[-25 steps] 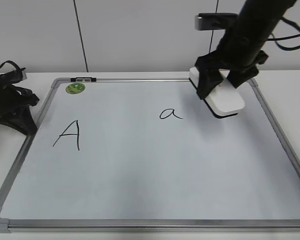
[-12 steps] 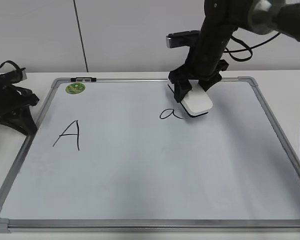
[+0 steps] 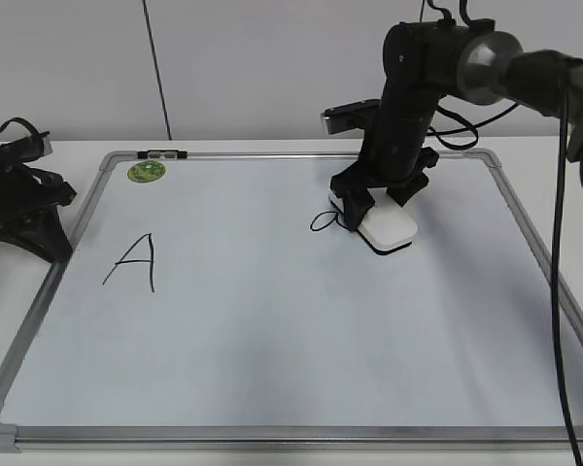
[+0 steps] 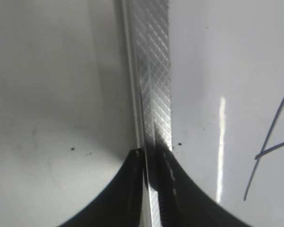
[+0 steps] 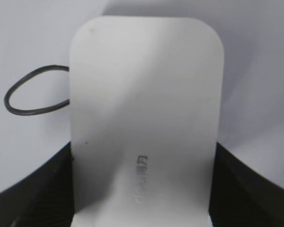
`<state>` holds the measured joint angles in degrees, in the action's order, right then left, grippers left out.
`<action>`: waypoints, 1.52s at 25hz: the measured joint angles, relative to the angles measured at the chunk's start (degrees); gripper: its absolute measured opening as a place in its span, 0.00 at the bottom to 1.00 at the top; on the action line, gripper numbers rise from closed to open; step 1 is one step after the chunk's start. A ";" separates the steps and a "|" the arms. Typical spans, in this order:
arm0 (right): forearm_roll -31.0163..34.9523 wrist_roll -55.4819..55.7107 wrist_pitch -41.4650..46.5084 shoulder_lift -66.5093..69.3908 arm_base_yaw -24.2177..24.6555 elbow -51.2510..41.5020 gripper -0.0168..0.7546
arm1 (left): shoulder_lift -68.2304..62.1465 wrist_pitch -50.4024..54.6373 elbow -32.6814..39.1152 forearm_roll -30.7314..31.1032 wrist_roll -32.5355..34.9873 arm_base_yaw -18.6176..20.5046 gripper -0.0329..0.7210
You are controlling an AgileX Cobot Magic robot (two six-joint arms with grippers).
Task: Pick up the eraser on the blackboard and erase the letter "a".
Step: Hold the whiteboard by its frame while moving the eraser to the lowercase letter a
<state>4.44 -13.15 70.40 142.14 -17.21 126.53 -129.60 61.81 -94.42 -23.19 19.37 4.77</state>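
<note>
My right gripper (image 3: 374, 209) is shut on the white eraser (image 3: 388, 229) and presses it flat on the blackboard (image 3: 272, 340). The eraser covers the right part of the small letter "a" (image 3: 321, 221); only its left loop shows. In the right wrist view the eraser (image 5: 144, 109) fills the middle between the jaws (image 5: 142, 189), with the loop of the "a" (image 5: 33, 97) at its left edge. My left gripper (image 3: 29, 228) rests at the board's left edge. In the left wrist view its jaws (image 4: 151, 163) are shut, lying over the board's metal frame (image 4: 154, 71).
A larger capital "A" (image 3: 134, 262) is written on the left of the board, and part of it shows in the left wrist view (image 4: 270, 146). A green sticker (image 3: 147, 172) sits at the board's far left corner. The board lies on a white table (image 3: 68, 150) before a white wall.
My right gripper carried the eraser leftward and down from the board's far right onto the surface, and it now covers the right part of the "a". The left arm has not moved.
</note>
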 joint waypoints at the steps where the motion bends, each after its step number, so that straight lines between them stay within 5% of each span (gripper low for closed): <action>1: 0.00 -0.10 0.00 0.00 0.00 0.04 0.72 | 0.00 0.00 0.00 0.00 0.00 0.00 0.12; 13: 0.94 -1.14 0.44 0.68 -0.70 0.79 0.72 | 0.00 0.00 0.00 0.00 0.00 0.00 0.12; 28: -2.26 -1.45 -0.43 0.93 -11.86 0.79 0.72 | 0.00 0.00 0.00 0.22 0.00 0.09 0.12; 38: -4.44 -0.36 1.03 1.72 -11.41 3.14 0.72 | 0.00 0.00 0.00 0.22 0.00 0.09 0.12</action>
<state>0.00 -13.51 71.43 143.86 -28.62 129.67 -129.60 61.81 -94.42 -22.96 19.37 4.87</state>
